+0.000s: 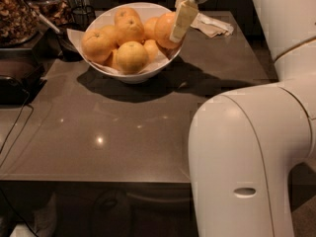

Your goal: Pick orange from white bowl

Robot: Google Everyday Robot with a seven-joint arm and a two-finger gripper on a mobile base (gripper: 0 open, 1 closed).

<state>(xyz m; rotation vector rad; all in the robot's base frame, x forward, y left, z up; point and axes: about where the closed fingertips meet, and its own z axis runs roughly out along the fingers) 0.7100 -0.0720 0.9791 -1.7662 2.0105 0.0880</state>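
Grasp stage of picking the orange (pixel 162 29) from the white bowl (pixel 129 76). The bowl stands on the table (pixel 148 127) in the upper centre of the frame, lined with white paper and heaped with fruit. The orange, the deepest in colour, lies at the right edge of the pile against the rim. The claw (pixel 180 24) reaches down from the top of the frame and overlaps the right face of the orange. Whether it is open, closed or already gripping the fruit cannot be told from this view.

For a sound grasp the claw should probably straddle the orange across its widest part, then close firmly enough to hold smooth, slightly glossy skin without slipping. The lift is best made straight up, since the neighbouring paler fruit (pixel 132 57) touches the pile and could roll. The bowl rim sits just beside the claw, so a sideways pull risks dragging or tipping the bowl. A crumpled cloth (pixel 212 24) lies to the right of the bowl. The robot's white body (pixel 247 152) fills the lower right.
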